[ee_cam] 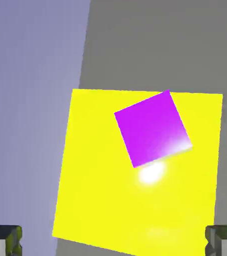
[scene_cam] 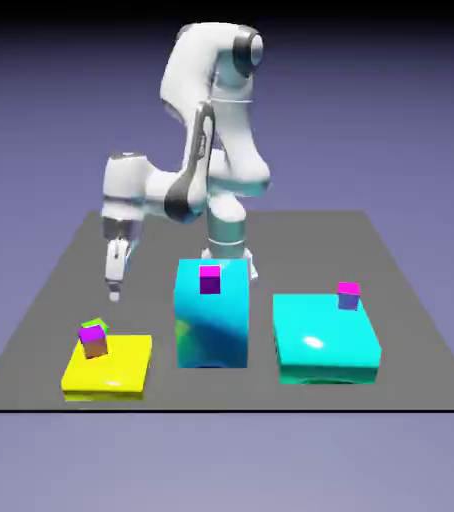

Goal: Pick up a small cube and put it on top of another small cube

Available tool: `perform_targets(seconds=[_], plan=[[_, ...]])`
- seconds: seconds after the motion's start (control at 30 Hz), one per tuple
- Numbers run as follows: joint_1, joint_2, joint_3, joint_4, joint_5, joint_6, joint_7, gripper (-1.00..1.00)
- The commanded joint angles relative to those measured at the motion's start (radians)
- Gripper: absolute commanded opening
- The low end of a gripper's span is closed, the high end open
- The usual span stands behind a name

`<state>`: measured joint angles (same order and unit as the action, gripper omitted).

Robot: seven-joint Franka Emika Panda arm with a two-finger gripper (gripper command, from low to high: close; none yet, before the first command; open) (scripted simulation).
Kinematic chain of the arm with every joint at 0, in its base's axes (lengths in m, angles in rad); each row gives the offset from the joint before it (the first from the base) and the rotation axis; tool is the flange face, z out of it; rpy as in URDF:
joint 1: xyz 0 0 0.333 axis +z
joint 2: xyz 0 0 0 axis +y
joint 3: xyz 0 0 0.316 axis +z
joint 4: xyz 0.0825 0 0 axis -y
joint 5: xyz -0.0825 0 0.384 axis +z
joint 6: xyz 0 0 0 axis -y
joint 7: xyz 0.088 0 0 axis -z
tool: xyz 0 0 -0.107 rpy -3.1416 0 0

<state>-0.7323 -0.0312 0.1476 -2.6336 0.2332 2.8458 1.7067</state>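
open pincer [scene_cam: 114,292] above brown-sided cube [scene_cam: 94,341], yellow slab [scene_cam: 121,372]

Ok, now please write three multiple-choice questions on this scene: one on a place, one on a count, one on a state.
1. The brown-sided cube with the magenta top stands on:
A) the yellow slab
B) the tall blue block
C) the bare table

2. How many cubes have magenta tops in the exterior view?
A) one
B) two
C) three

3. The gripper is:
A) shut on a cube
B) open and empty
C) resting on the table

Answers:
1 A: yellow surrounds its base.
2 C: the brown-sided cube, the purple-sided cube and the blue-sided cube.
3 B: in the hand view the fingertips stand far apart, with nothing between them.
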Motion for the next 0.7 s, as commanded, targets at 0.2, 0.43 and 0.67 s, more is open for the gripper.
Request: perform_targets(seconds=[0.2, 0.43, 0.67], plan=[[-0.222, 0.170, 0.047, 0.056, 0.074, -0.060, 0.304, 0.00], [-0.321, 0.316, 0.073, 0.096, 0.112, -0.029, 0.427, 0.00], [-0.318, 0.463, 0.085, 0.128, 0.125, 0.087, 0.408, -1.00]])
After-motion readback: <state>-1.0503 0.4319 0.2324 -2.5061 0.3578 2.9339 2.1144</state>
